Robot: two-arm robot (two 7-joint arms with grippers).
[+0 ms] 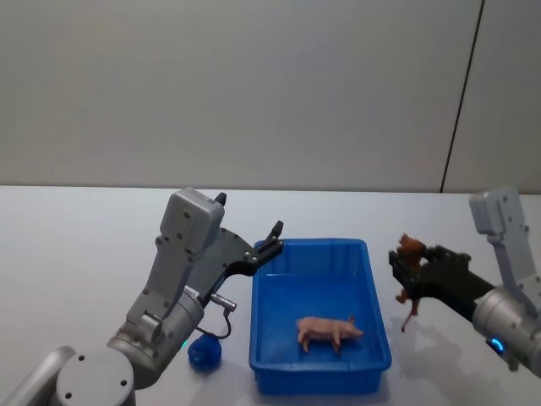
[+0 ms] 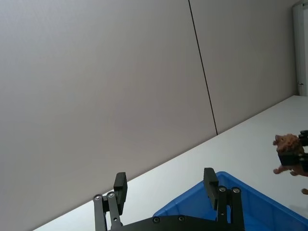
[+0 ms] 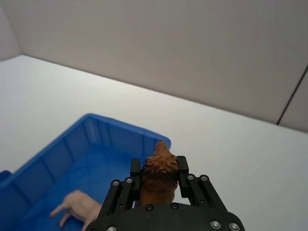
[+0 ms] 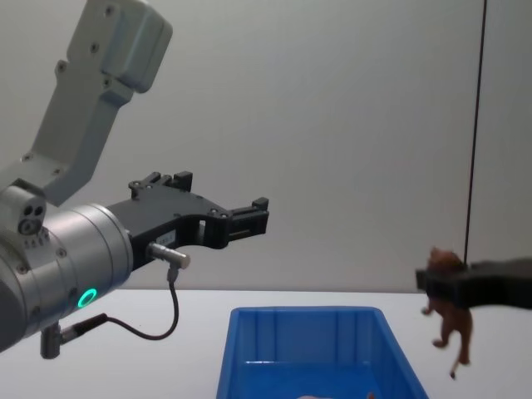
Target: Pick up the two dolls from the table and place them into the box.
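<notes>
Aloft beside box (image 1: 322, 244), right hand (image 1: 401, 266) pinches brown doll (image 1: 412, 249)

I had the pale pink pig doll (image 1: 328, 331) lying on its side on the floor of the blue box (image 1: 321, 244), toward the near end. The shaggy brown doll (image 1: 411, 249) hung above the white table (image 1: 84, 228), just right of the box, legs dangling.

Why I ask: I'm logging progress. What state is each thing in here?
left pincer: open, empty, raised near the box.
right pincer: shut on the brown doll, right of the box.
brown doll: gripped, off the table, legs dangling.
pink doll: lying inside the box.
box: upright on the table.
small blue object: resting on the table, left of the box.
</notes>
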